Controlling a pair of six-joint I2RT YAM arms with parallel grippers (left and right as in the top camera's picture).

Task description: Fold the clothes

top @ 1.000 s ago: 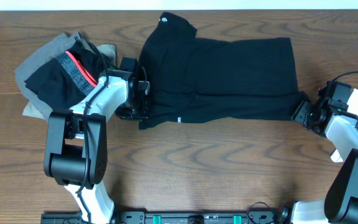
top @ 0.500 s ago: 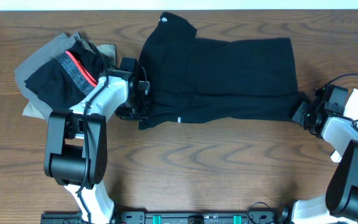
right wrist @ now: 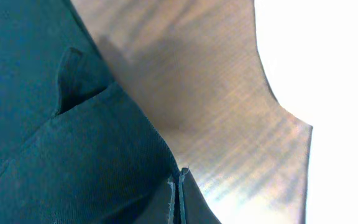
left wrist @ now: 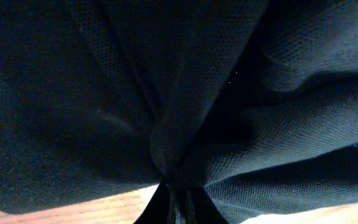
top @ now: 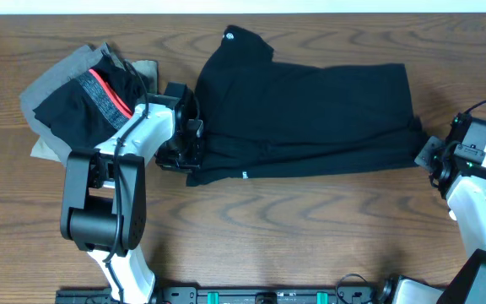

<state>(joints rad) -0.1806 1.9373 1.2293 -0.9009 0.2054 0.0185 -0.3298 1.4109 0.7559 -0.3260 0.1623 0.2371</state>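
The black T-shirt of the clothes lies across the middle of the table, folded into a long band, its small white neck label at the far left corner. My left gripper is shut on the shirt's left edge. In the left wrist view the dark fabric bunches down into the left gripper. My right gripper is shut on the shirt's right edge. The right wrist view shows the right gripper with its jaws together and the black cloth running into them from the left.
A pile of other garments, grey, tan and black with a red band, sits at the far left behind the left arm. The right arm's base stands near the table's right edge.
The right gripper has shut on the shirt's right edge and drawn it to the right, so the shirt has shifted and stretched rightward. The left gripper has kept its grip and moved slightly toward the front.
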